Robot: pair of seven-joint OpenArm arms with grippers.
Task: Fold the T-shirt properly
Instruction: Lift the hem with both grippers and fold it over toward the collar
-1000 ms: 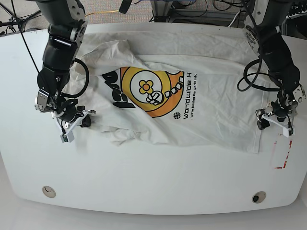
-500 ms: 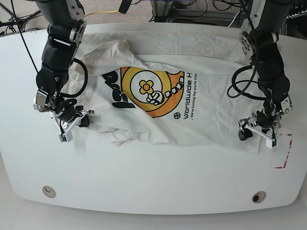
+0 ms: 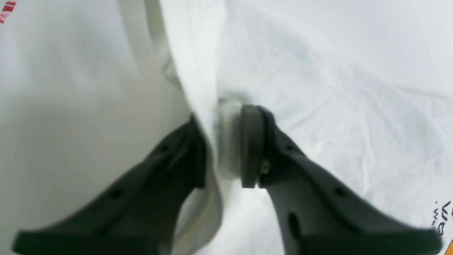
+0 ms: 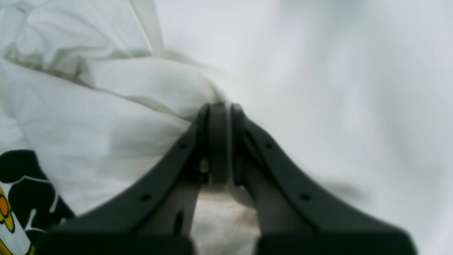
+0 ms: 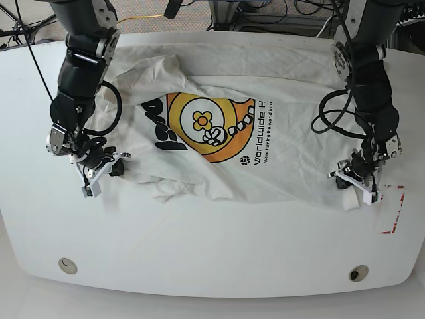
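The white T-shirt (image 5: 219, 126) lies spread and rumpled across the table, its orange and yellow print facing up. My left gripper (image 5: 340, 181) is at the shirt's lower right hem corner. In the left wrist view its fingers (image 3: 251, 141) have closed in with the T-shirt's (image 3: 318, 88) hem fold caught between them, the gripper (image 3: 221, 117) low over the table. My right gripper (image 5: 116, 167) sits at the bunched left side. In the right wrist view this gripper (image 4: 219, 106) is shut, with a fold of the T-shirt (image 4: 106, 113) gathered at its tips.
The white table (image 5: 212, 252) has two round holes near its front edge (image 5: 66, 266) (image 5: 358, 273). A red-striped marking (image 5: 392, 209) lies just right of my left gripper. Cables run along the floor behind the table.
My left arm has moved in from the right onto the shirt's hem corner and its jaws have closed on the cloth. The right arm has stayed where it was.
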